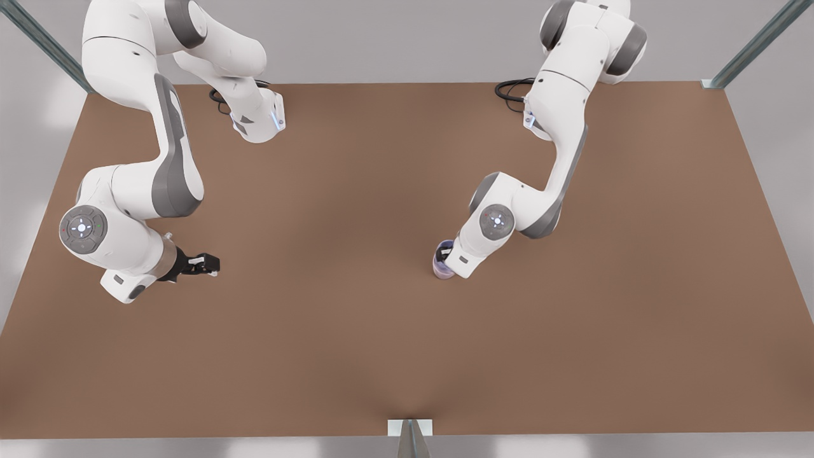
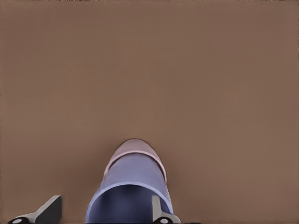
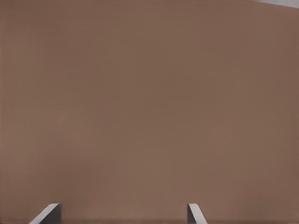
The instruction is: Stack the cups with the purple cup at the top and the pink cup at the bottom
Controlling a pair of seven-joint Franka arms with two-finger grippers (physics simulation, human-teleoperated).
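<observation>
The purple cup (image 2: 133,175) sits nested inside the pink cup (image 2: 135,144), whose rim shows as a band around it. In the front view the stack stands upright near the table's middle, purple cup (image 1: 441,251) above pink cup (image 1: 440,270). My left gripper (image 2: 105,207), on the arm at the front view's right (image 1: 448,256), hovers over the stack and is open. One finger (image 2: 157,210) is just inside the purple rim; the other (image 2: 49,212) is well clear outside it. My right gripper (image 1: 208,263) waits open over bare table at the front view's left, its fingertips (image 3: 49,212) spread wide.
The brown table (image 1: 356,343) stretches wide around the stack. Both arm bases and their cables (image 1: 512,92) stand at the far edge. Metal frame posts (image 1: 750,48) rise at the far corners, and a bracket (image 1: 410,429) sits at the near edge.
</observation>
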